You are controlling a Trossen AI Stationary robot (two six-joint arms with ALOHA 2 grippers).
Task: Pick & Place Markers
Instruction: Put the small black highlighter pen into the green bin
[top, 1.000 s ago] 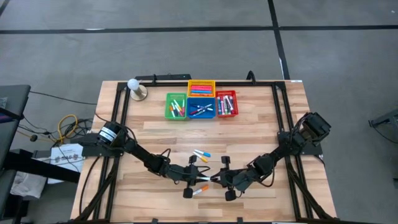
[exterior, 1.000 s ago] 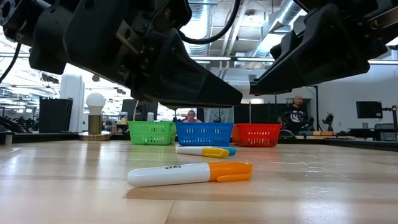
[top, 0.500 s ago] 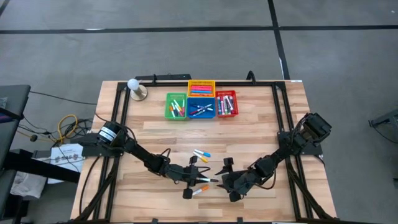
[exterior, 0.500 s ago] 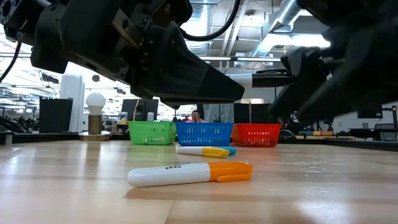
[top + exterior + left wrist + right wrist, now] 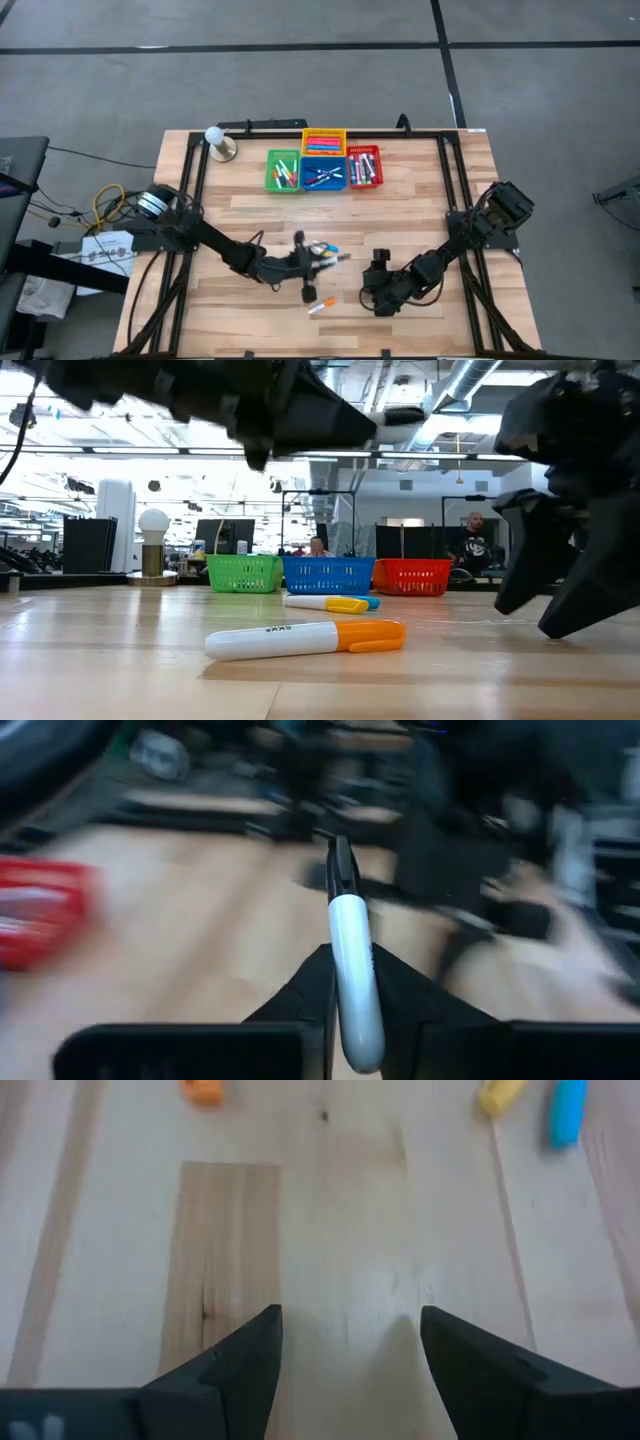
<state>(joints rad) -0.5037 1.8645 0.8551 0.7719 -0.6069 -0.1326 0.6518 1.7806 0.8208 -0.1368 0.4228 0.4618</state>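
Left gripper (image 5: 345, 1010) pinching white-barrelled black-capped marker (image 5: 352, 970), holding it above table centre, long axis running straight out from my fingers, cap forward. Left arm stretching low across wooden table (image 5: 420, 200). Right gripper (image 5: 345, 1350) spread, empty, hovering low over bare boards nearby.

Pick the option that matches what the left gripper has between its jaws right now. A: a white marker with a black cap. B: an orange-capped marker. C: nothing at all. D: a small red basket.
A: in the left wrist view the left gripper has its jaws closed on a white marker with a black cap, while the orange-capped marker lies on the table.
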